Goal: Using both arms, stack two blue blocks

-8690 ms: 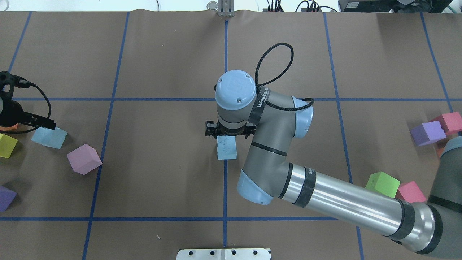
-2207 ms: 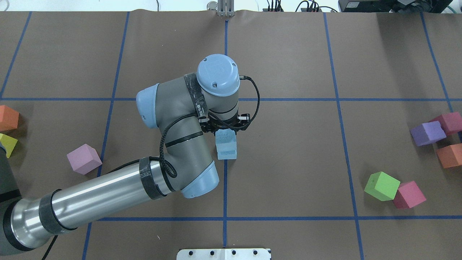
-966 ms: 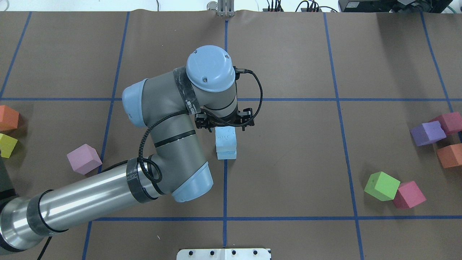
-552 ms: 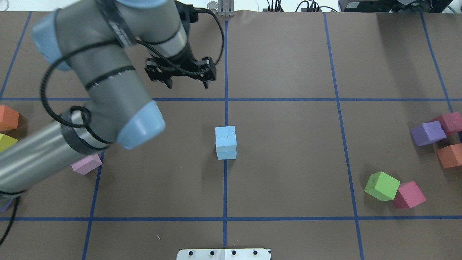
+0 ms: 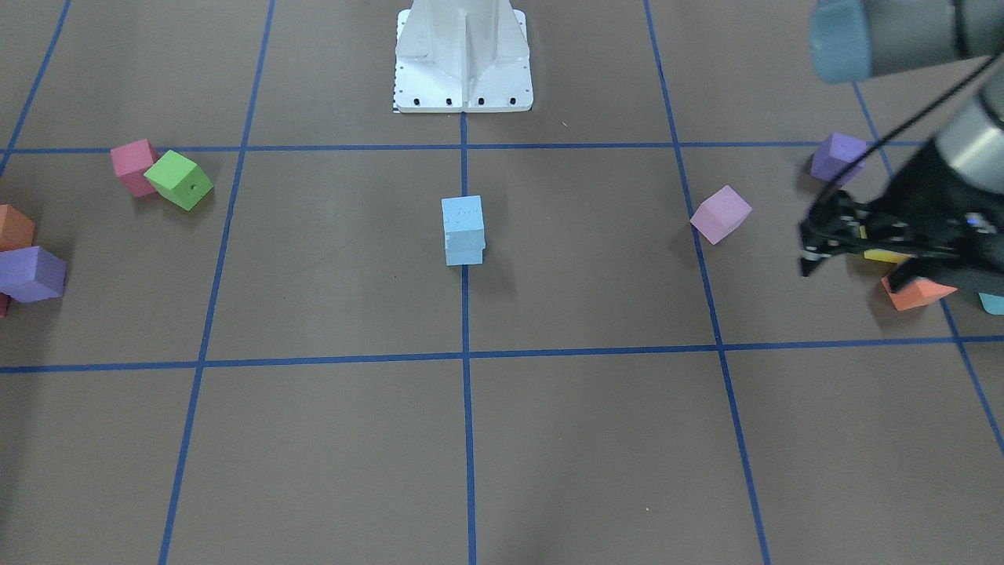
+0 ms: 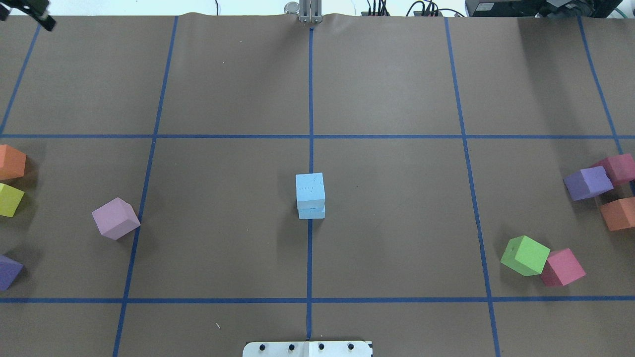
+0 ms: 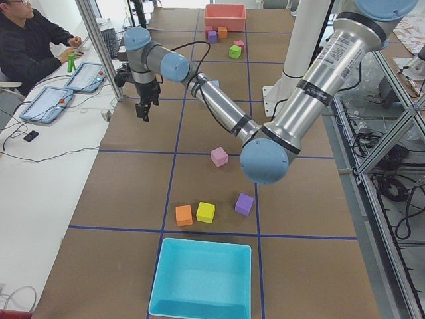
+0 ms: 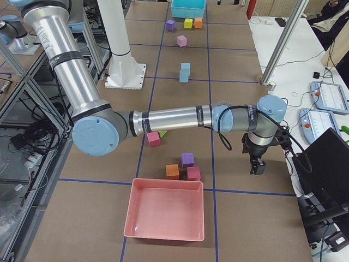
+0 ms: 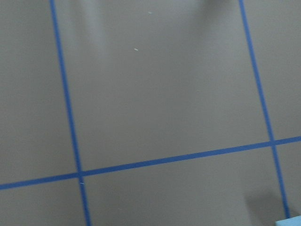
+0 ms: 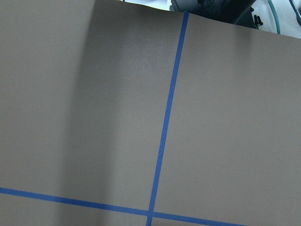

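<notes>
- Brown paper desk [image 6: 397,223] under a blue tape grid; an operator in black [image 7: 30,40] sits at the white side bench.
- Upper pale sky-blue foam cube [image 6: 310,186] sits squarely on the lower pale sky-blue foam cube [image 6: 311,213], dead centre on a tape line.
- Left end effector [image 5: 853,275] hangs near the desk's far edge, fingers spread, empty.
- Right end effector [image 8: 255,164]: wide open, empty.
- Lilac foam cube [image 6: 115,218] and green foam cube [image 6: 526,255] lie well apart from the stack.
</notes>
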